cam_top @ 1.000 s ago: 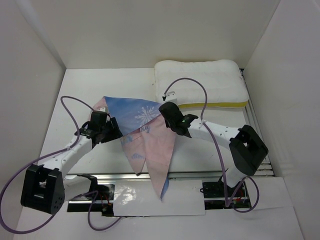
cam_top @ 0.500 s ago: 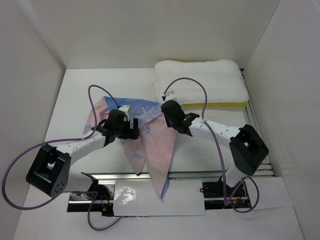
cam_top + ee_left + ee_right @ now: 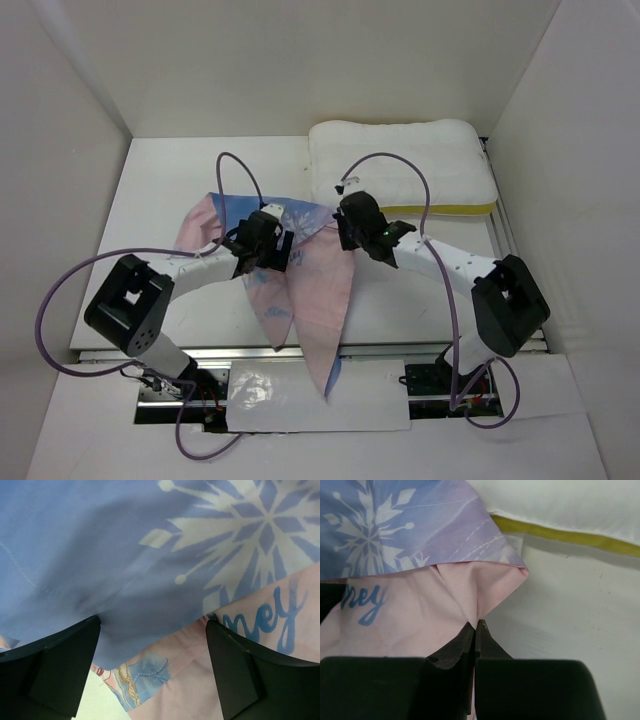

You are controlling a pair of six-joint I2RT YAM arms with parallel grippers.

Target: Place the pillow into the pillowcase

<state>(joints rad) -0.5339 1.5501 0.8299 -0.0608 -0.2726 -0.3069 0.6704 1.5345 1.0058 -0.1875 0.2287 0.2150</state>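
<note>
The left gripper (image 3: 272,250) swung in from the left and travelled right across the pillowcase (image 3: 320,290) until it hung over the blue snowflake patch, and its jaws went from half apart to fully wide. The left arm (image 3: 130,305) folded in from the near left corner. The cloth's left corner dropped slack, pink side up, and the blue spread shrank. The right gripper (image 3: 343,228), pinching the pink fold, stayed nearly in place near the pillow (image 3: 400,165)
</note>
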